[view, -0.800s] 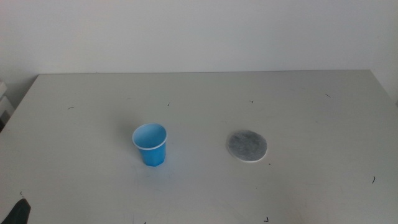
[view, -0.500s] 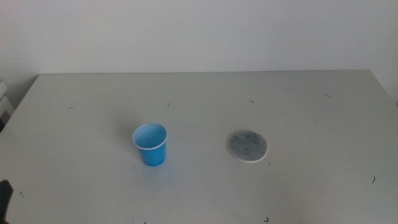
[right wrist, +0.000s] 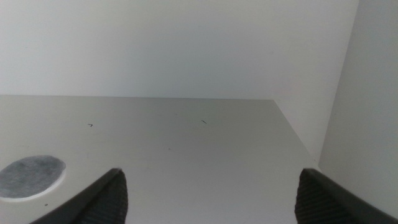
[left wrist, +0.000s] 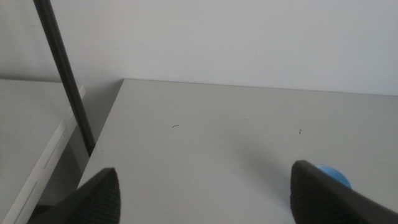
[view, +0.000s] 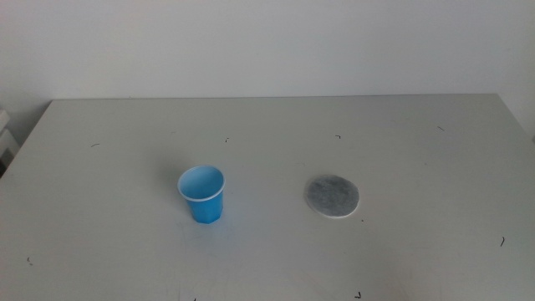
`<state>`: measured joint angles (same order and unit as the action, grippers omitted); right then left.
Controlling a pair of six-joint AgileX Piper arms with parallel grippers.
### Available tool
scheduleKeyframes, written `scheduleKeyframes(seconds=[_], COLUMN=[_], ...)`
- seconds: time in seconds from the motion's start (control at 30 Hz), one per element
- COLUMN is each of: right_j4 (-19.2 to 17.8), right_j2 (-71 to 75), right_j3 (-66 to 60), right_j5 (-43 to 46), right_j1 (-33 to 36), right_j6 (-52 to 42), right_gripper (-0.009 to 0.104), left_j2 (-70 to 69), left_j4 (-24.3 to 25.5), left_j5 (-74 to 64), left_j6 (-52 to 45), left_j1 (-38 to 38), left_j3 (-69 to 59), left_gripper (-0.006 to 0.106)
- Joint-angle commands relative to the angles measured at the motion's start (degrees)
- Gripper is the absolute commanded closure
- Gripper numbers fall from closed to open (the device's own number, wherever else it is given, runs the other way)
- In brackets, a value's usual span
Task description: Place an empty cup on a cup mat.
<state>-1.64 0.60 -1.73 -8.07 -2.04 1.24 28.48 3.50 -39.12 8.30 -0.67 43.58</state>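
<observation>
Middle view: worktop (view: 418, 150); cup (view: 201, 194) upright, left of centre; mat (view: 332, 196) flat, well apart to its right. No arm visible.
Left wrist view: left gripper (left wrist: 205, 199) released, jaws wide; cup (left wrist: 334, 176) partly hidden behind one jaw.
Right wrist view: right gripper (right wrist: 208, 196) released, jaws wide; mat (right wrist: 31, 176) beside one jaw.

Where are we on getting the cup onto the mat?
Nothing is done yet. The cup stands upright on the table, apart from the cup mat, whose top is bare. Nothing is in hand: the left pincer and right pincer are both open and empty, out of the middle view. Still left: grasp the cup, carry it across, and set it on the mat.
</observation>
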Motion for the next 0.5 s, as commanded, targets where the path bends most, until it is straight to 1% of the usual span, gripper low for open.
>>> scheduleKeyframes(seconds=[0.0,0.17,0.33,0.47], right_j4=[-0.8,-0.8,-0.8,-0.8], right_j2=[1.5,1.5,1.5,1.5], right_j3=[0.5,0.5,0.5,0.5], right_j5=[4.3,4.3,4.3,4.3], right_j1=[0.0,0.0,0.0,0.0], right_j6=[-0.3,-0.3,-0.3,-0.3], right_gripper=[0.001,0.001,0.001,0.001], left_j2=[3.8,10.1,15.2,17.5], left_j4=[-0.1,-0.1,0.4,0.3], left_j5=[-0.5,-7.7,-14.5,-14.7], left_j6=[0.6,0.4,-0.8,-2.9], left_j1=[0.0,0.0,0.0,0.0], left_j3=[6.2,14.6,20.0,21.8], left_gripper=[-0.005,-0.005,-0.005,-0.005])
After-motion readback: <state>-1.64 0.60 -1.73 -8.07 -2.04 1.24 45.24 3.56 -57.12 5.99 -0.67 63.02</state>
